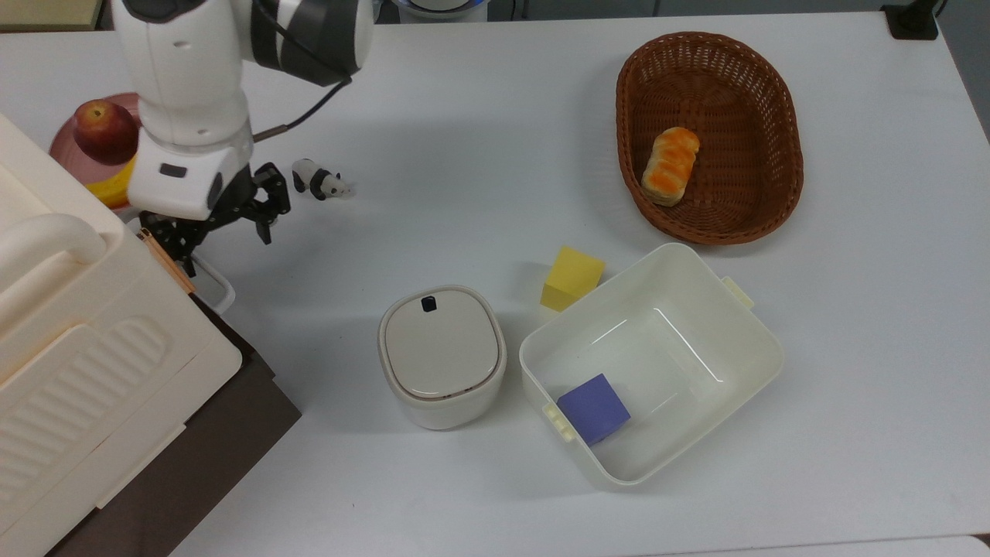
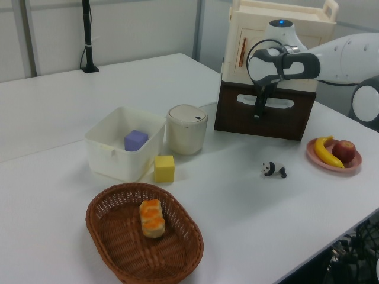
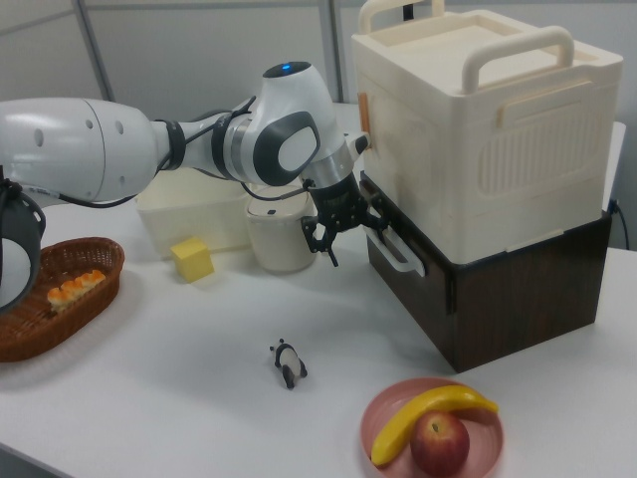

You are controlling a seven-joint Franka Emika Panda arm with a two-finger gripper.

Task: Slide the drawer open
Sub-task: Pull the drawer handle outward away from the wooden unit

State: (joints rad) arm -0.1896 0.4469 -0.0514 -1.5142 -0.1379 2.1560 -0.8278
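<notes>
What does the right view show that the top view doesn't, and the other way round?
Right view's own: the dark side wall of the cabinet under the cream case, and the whole banana on its plate. Top view's own: the purple cube lying inside the white tub, and the lidded bin seen from above with its black button. Shared: the gripper at the drawer and its white handle, the toy panda, the apple, the yellow cube and the basket.

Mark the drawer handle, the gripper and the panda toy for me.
drawer handle [image 3: 405,257]: right view, on the white loop.
gripper [image 3: 346,226]: right view, midway between fingertips.
panda toy [image 1: 318,180]: top view, on its body.
</notes>
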